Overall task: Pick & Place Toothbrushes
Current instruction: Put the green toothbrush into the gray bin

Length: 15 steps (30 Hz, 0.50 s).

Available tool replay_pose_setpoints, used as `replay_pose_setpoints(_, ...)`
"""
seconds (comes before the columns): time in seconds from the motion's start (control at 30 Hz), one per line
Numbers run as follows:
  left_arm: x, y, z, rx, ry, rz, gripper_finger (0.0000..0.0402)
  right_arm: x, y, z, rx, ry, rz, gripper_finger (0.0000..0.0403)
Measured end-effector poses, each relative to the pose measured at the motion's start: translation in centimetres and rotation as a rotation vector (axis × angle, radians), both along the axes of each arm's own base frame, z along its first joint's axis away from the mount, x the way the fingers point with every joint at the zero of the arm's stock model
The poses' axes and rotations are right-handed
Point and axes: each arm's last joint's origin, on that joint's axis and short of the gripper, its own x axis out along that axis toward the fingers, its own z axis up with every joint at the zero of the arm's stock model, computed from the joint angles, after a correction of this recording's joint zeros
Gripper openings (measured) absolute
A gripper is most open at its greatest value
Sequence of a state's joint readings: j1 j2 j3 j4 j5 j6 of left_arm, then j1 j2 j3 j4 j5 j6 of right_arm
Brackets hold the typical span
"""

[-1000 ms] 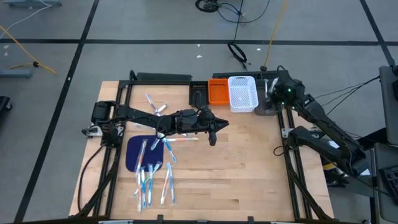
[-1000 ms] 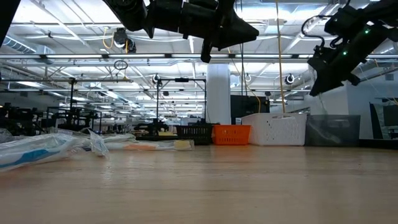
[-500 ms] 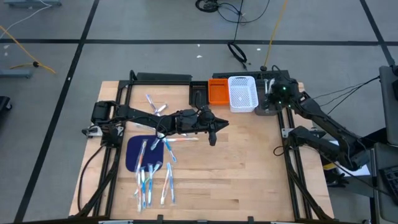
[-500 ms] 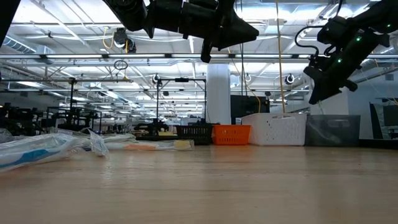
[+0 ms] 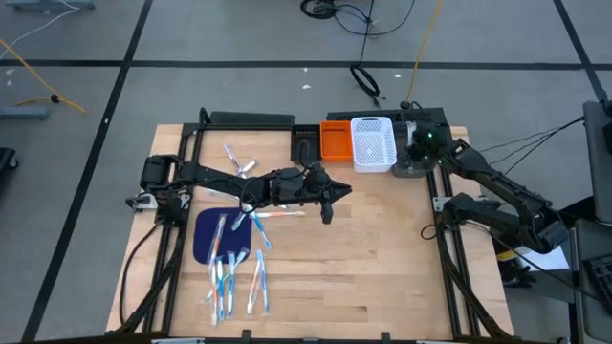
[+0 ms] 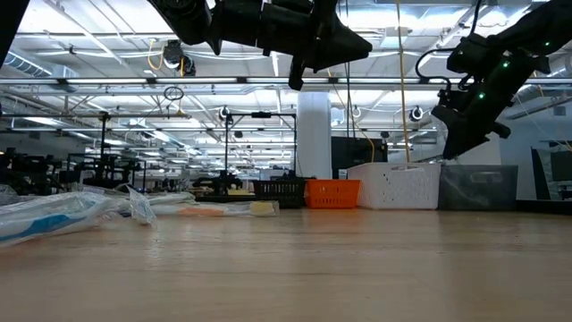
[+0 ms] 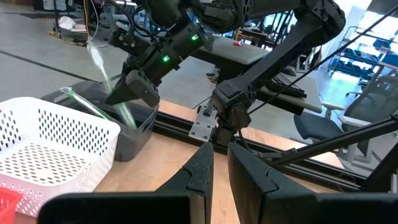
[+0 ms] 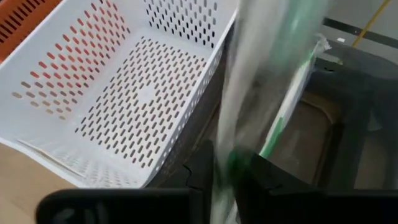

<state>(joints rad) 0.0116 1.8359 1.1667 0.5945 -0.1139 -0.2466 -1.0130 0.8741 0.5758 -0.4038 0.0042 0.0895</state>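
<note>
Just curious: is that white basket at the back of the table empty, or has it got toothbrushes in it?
Empty. The white basket shows only its bare perforated floor, both from overhead and in the right wrist view.

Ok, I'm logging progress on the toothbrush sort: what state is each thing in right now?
Right hand: above the grey bin, a green wrapped toothbrush between its fingers.
Left hand: waiting above mid-table, nothing in it.
White basket: upright, empty.
Grey bin: upright, a green-and-white wrapped toothbrush in it.
Orange bin: upright, contents unclear.
Black bin: upright, contents unclear.
Loose toothbrushes: lying on and beside the blue mat.
</note>
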Motion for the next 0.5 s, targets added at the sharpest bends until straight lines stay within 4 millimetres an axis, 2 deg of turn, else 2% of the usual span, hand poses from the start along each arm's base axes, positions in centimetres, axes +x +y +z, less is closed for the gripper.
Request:
replay_pose_setpoints(0.33,0.00,0.00,0.00,0.000,0.000,0.000,0.0047,0.19,-0.31,0.06,-0.030,0.004,0.019,0.0138)
replay_pose_setpoints(0.5,0.00,-0.02,0.04,-0.038,-0.010,0.002,0.0047,0.26,-0.34,0.13,-0.042,0.002,0.040,0.0160)
